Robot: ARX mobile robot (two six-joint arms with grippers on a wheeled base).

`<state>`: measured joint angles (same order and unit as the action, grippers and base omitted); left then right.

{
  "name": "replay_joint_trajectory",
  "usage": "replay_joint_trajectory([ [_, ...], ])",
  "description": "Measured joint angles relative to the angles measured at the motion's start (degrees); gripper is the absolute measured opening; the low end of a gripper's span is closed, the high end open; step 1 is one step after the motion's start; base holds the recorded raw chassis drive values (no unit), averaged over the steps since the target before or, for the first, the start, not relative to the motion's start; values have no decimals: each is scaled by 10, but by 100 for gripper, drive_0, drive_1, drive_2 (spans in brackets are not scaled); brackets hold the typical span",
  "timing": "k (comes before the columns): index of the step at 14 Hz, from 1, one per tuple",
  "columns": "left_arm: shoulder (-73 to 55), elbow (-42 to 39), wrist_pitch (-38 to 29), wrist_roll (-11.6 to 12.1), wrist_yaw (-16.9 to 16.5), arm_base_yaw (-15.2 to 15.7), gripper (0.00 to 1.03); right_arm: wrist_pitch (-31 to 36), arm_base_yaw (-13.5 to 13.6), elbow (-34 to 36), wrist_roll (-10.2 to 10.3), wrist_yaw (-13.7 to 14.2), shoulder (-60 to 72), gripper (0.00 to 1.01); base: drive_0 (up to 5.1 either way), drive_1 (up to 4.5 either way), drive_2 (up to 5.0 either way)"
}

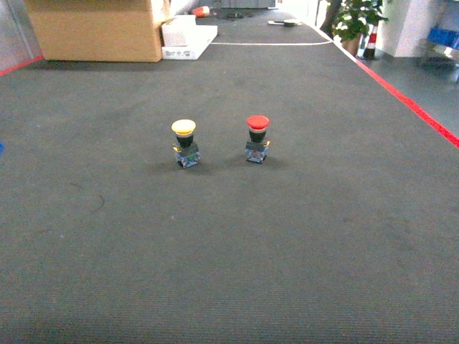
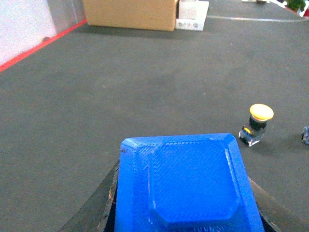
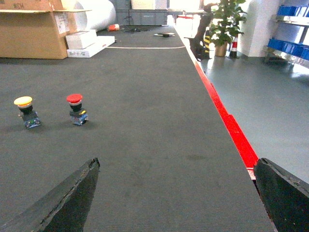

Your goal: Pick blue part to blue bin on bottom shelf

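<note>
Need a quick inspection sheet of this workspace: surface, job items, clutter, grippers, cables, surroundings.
Surface: dark grey tabletop, red border strip along its right edge.
Job's things: blue part sits between the left gripper's fingers, filling the lower left wrist view. Blue bin and bottom shelf: on the rack far right.
Clutter: yellow-capped push button and red-capped push button stand upright, side by side, apart.
Grippers: left shut on the blue part; right gripper open, empty, fingers spread wide.
Cables: nothing seen.
Surroundings: cardboard box, white boxes, potted plant, blue bins on a rack far right.
</note>
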<state>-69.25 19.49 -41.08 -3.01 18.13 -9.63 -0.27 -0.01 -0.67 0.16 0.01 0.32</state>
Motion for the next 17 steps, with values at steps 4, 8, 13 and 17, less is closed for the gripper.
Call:
replay_joint_trajectory([
  [4,366,-40,241,-9,136,-112,44,0,0,0,0,0,0,98,0,0,0],
  [8,543,-46,373,-6,227,-195,44,0,0,0,0,0,0,98,0,0,0],
  [13,539,-55,381,-6,221,-196,44,0,0,0,0,0,0,98,0,0,0],
  [17,539,-55,381,-6,221,-196,44,0,0,0,0,0,0,98,0,0,0],
])
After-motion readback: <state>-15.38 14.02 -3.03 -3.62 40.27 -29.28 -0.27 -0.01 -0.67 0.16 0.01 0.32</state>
